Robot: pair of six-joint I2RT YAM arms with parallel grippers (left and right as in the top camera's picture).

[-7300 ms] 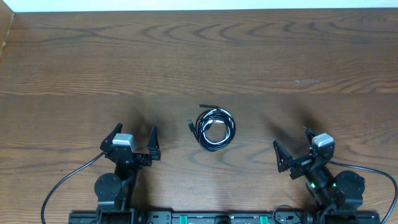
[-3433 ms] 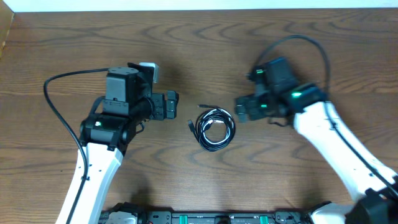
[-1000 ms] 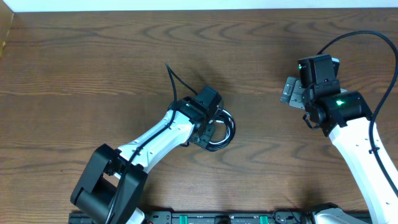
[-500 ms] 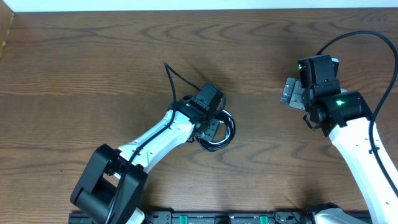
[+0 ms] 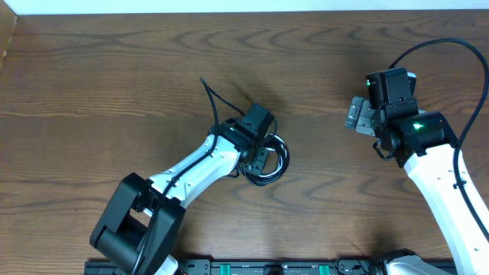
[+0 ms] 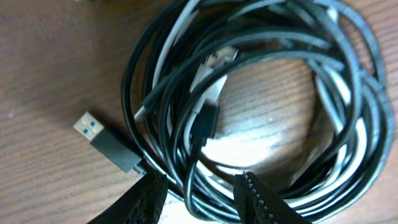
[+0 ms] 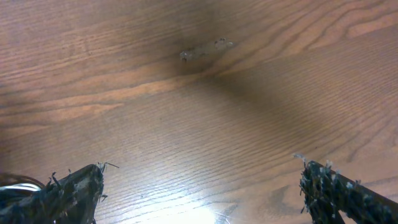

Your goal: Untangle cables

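Note:
The cables (image 5: 275,156) lie as one tangled coil of thin black cords with a white one, mid-table. In the left wrist view the coil (image 6: 267,81) fills the frame, with a white strand (image 6: 171,40) woven through the black ones. A black USB plug (image 6: 93,129) sticks out at its left. My left gripper (image 5: 258,155) is down on the coil's left side. Its jaws (image 6: 202,202) are partly open and straddle several strands, with table showing between the fingers (image 6: 148,198). My right gripper (image 5: 357,116) hovers wide open far to the right, over bare wood (image 7: 205,199).
The left arm's own thicker black wire (image 5: 210,95) loops up just behind the coil. The table's far edge (image 5: 244,11) runs along the top, and a wooden wall (image 5: 6,38) stands at the far left corner.
The left gripper has come a long way across and down to the coil and its jaws have narrowed a lot around the strands. The right arm has moved and turned too, and is now still.

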